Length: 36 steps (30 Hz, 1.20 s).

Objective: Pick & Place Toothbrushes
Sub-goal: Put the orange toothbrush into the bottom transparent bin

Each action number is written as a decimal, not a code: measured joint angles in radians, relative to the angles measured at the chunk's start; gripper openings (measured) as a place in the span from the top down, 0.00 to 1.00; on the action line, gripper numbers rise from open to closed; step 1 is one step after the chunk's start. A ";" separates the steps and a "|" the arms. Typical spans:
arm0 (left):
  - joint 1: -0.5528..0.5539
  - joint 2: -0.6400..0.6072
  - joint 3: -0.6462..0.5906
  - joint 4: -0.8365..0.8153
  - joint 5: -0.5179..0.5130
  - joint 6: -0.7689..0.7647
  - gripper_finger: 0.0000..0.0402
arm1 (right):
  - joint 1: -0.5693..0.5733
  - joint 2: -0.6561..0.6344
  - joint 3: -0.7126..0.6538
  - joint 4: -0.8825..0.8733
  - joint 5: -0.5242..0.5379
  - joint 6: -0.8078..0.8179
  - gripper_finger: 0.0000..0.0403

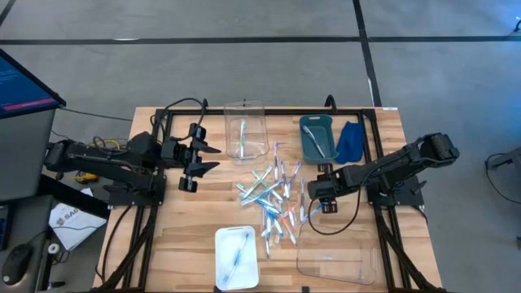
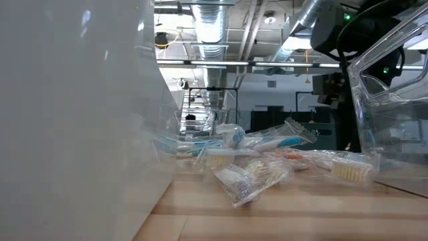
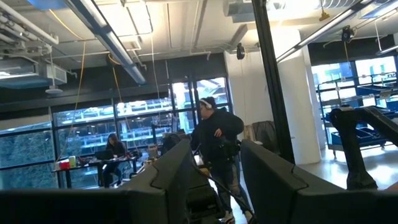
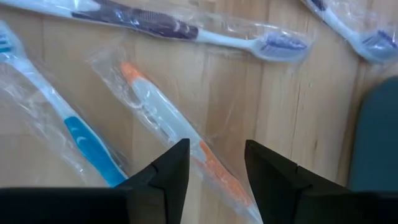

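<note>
The right gripper (image 1: 320, 198) hangs low over the wooden table (image 1: 163, 244) at the right edge of the heap of wrapped toothbrushes (image 1: 273, 203). In the right wrist view its two dark fingers (image 4: 168, 171) stand apart with a narrow gap and grip nothing. An orange toothbrush (image 4: 168, 127) in a clear wrapper lies flat on the wood, running slantwise with one end passing into the gap between the jaws; whether the fingertips touch it cannot be told. Beside it, to one side of the jaws, lies a blue-handled toothbrush (image 4: 81, 140), and farther ahead of the jaws a dark purple one (image 4: 186, 31) lies crosswise.

The left gripper (image 1: 203, 157) is held off the table, well apart from the heap; its jaws are partly spread and empty, pointing level into the room, where a person (image 3: 217, 149) stands.

A clear bin (image 1: 246, 129) with one toothbrush, a teal tray (image 1: 316, 137) and a folded blue cloth (image 1: 350, 140) sit beyond the heap; a white tray (image 1: 236, 259) with one toothbrush and a clear tray (image 1: 338, 259) sit on the near side
</note>
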<state>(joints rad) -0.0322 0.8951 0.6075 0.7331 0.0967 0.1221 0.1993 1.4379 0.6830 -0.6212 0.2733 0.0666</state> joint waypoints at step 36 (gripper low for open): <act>0.000 0.000 0.000 -0.001 0.001 0.000 0.66 | -0.006 0.064 0.001 0.010 -0.036 0.002 0.52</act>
<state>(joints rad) -0.0322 0.8951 0.6076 0.7320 0.0975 0.1219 0.1934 1.5015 0.6838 -0.6111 0.2368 0.0685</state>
